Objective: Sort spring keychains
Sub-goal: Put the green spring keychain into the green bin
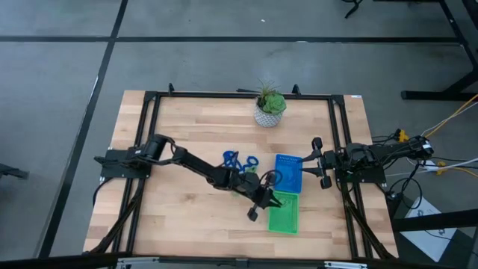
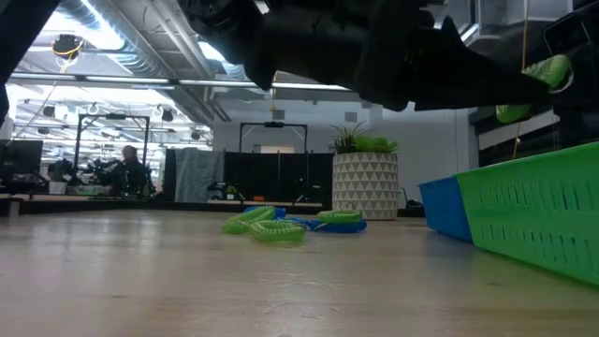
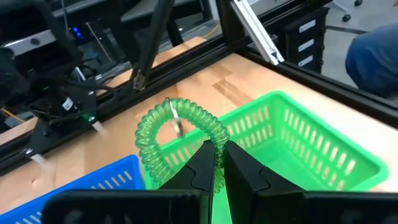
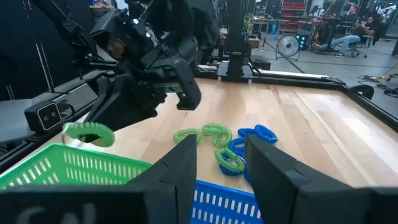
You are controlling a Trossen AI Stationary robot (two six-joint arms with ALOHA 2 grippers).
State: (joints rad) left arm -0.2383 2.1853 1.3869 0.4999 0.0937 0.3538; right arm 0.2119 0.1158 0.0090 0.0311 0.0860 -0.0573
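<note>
My left tool [image 3: 219, 163] pinches a green keychain [image 3: 180, 127].
The ribbed plastic coil arches above the slotted green tray [image 3: 323, 155].

High view looks straight down on the desk [image 1: 187, 224]; low view sits level at its surface; the left wrist view faces close onto the green tray [image 3: 323, 149], shared by all

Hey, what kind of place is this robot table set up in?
Probably a robotics lab or workshop. Beyond the pale wooden table with its black metal frame stand more dark rigs and equipment racks, exposed ducts run along the ceiling, and people sit at workstations by a floor fan.
</note>
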